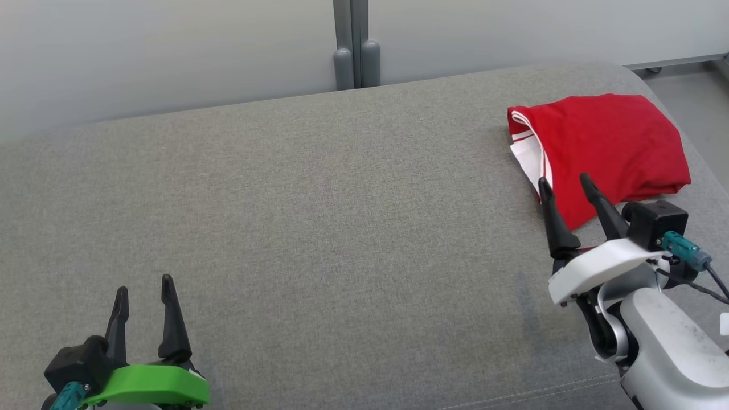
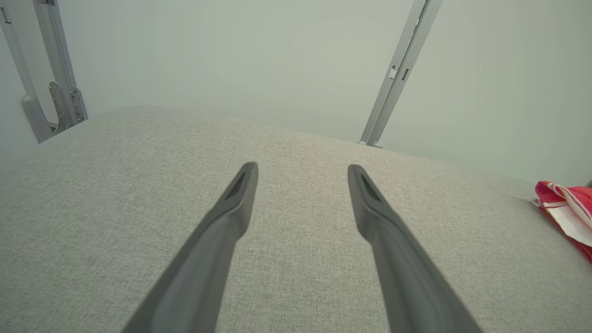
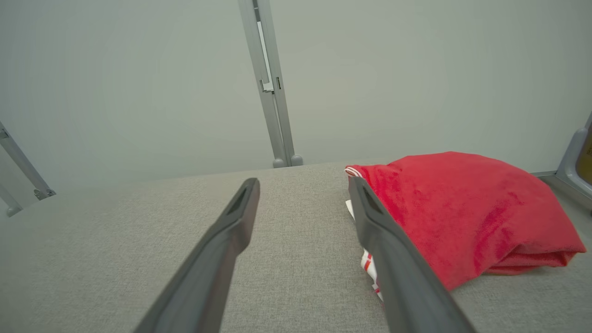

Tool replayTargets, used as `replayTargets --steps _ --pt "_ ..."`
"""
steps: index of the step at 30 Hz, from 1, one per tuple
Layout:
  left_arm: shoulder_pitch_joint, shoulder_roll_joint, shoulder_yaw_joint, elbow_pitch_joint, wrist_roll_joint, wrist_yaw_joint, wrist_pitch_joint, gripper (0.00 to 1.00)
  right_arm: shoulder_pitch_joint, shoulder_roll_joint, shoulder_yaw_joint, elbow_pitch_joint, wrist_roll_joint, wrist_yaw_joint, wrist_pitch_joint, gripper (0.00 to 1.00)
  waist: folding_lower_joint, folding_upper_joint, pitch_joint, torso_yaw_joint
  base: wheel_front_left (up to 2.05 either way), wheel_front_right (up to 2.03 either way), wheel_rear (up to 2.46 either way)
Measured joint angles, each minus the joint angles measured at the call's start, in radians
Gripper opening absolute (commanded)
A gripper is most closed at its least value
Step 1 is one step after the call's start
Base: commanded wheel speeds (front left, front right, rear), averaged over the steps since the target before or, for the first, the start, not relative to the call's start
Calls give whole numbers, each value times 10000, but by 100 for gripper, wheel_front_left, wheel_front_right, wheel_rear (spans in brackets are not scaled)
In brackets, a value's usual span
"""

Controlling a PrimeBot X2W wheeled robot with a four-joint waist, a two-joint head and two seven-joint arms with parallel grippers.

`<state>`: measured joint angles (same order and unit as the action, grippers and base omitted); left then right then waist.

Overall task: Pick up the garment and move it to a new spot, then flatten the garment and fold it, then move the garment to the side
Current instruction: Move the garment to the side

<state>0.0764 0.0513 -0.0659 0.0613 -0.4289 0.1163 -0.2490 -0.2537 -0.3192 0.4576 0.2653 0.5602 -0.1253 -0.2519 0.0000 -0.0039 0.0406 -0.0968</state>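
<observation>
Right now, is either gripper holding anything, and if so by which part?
Nothing is held. The left gripper is open over the grey cushion; the right gripper is open beside the red garment.

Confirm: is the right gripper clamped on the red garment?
No, the right gripper stands open, and the garment lies loose on the grey cushion.

Holds left gripper point(image 1: 144, 283) low at lower left, fingers point(image 1: 171, 324) parted, pointing up, empty. Extends right gripper point(image 1: 564, 179) further forward at right, likewise parted and empty, white wrist point(image 1: 592, 267) tilted leftward above pale forearm point(image 1: 666, 341).
</observation>
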Motion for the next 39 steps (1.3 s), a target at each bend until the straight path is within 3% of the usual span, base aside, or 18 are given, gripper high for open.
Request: replayTargets --steps 14,39 --pt "470 -27 2 -270 -65 29 -27 100 991 656 -196 -537 -932 0 0 100 0 0 -313 60 0 0 0" --pt "697 -31 -59 -430 40 31 -27 100 1429 970 -585 -855 -1570 0 0 100 0 0 -227 161 0 0 0"
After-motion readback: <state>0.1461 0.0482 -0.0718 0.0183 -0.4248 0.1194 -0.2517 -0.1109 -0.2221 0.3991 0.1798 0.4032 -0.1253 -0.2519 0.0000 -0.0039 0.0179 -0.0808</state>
